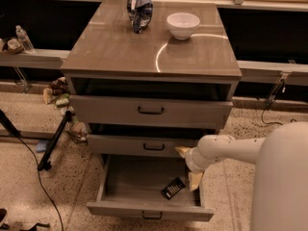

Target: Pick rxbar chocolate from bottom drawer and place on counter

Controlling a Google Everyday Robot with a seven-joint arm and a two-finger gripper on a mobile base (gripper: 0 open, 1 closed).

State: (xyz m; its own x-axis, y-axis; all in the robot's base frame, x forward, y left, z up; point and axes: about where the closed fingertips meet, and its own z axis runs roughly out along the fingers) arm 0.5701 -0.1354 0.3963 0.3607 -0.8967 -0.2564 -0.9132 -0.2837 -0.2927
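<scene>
Rxbar chocolate [173, 187]: dark wrapper, lying flat and at a slant on the grey floor of the bottom drawer [149, 210], lower centre of frame, toward the drawer's right side. Bottom drawer pulled well out; the rest of its floor shows nothing else. Tool [188, 166] hangs inside the drawer just right of the bar, on the white arm entering from the lower right. Its two pale fingers [195, 181] are spread wide, one up by the middle drawer's front [154, 146], one low beside the bar; nothing held. Whether the lower finger touches the wrapper, cannot tell. Above, the top drawer [150, 110] stands slightly out. Counter [144, 57], upper centre, carries a white bowl [183, 25] and a blue snack bag [139, 5], with bare glossy surface in front of them. Judgement: drawer opening done, reach made; grasp, lift and placing on the counter all remain. Early-to-middle of the task.
</scene>
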